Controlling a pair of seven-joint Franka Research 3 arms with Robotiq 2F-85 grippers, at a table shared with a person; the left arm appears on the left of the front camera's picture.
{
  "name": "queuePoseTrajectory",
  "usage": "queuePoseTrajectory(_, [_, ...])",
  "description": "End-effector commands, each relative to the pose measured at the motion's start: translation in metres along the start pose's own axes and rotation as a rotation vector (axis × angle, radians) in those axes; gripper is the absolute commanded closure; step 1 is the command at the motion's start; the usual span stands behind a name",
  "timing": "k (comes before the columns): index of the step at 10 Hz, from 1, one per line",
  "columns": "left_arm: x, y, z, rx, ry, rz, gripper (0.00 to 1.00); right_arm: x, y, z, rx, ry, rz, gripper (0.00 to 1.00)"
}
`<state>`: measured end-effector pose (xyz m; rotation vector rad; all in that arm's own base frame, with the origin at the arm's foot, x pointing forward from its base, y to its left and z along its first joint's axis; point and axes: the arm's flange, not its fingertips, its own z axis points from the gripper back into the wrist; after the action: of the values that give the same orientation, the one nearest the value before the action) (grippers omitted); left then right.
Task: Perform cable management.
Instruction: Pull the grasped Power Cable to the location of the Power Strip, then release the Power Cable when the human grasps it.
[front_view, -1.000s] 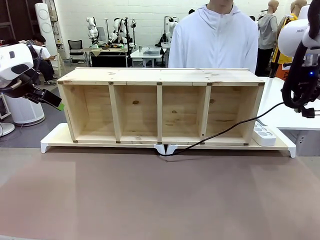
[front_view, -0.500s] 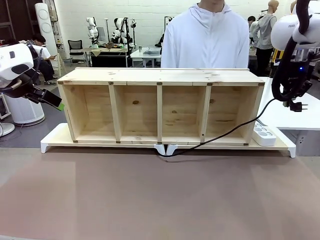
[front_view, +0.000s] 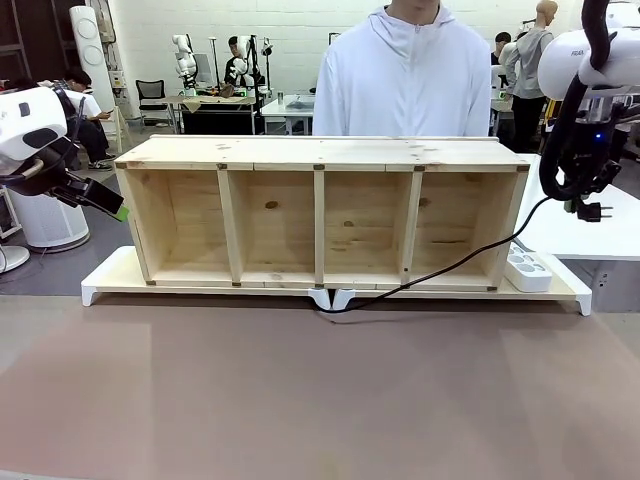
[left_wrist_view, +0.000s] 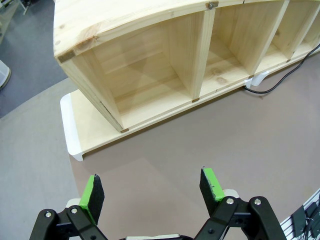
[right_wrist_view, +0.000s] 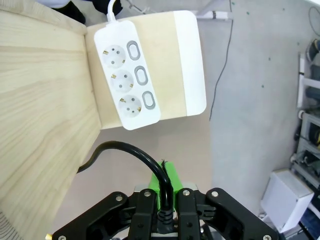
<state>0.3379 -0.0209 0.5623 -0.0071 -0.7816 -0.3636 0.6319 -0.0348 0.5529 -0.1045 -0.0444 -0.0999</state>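
1. Right gripper (right_wrist_view: 165, 186) clamped on the cable (right_wrist_view: 131, 148) nr its plug (front_view: 592, 211), above the power strip (right_wrist_view: 127, 75).
2. Cable sags past wooden shelf (front_view: 320, 152) front (rt compartment).
3. Left gripper (left_wrist_view: 151, 186): pads wide apart, holding nothing.

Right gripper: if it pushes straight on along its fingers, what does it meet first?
Likely the white power strip on the platform end, around its nearest socket. The right gripper is shut on the cable, which arcs aside. Depth unclear.
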Motion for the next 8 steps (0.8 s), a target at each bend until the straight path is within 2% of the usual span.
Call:
queuePoseTrajectory(1, [0.0001, -0.0003, -0.0006, -0.003, 0.002, 0.018, 0.00, 0.0036, -0.0013, 0.0070, 0.041, -0.035, -0.005, 0.94])
queuePoseTrajectory(2, [0.0001, -0.0003, -0.0006, -0.003, 0.002, 0.018, 0.00, 0.0000, 0.0000, 0.0000, 0.000, 0.000, 0.000, 0.94])
queuePoseTrajectory(8, [0.0001, -0.0003, -0.0006, -0.003, 0.002, 0.018, 0.00, 0.0000, 0.0000, 0.0000, 0.000, 0.000, 0.000, 0.94])
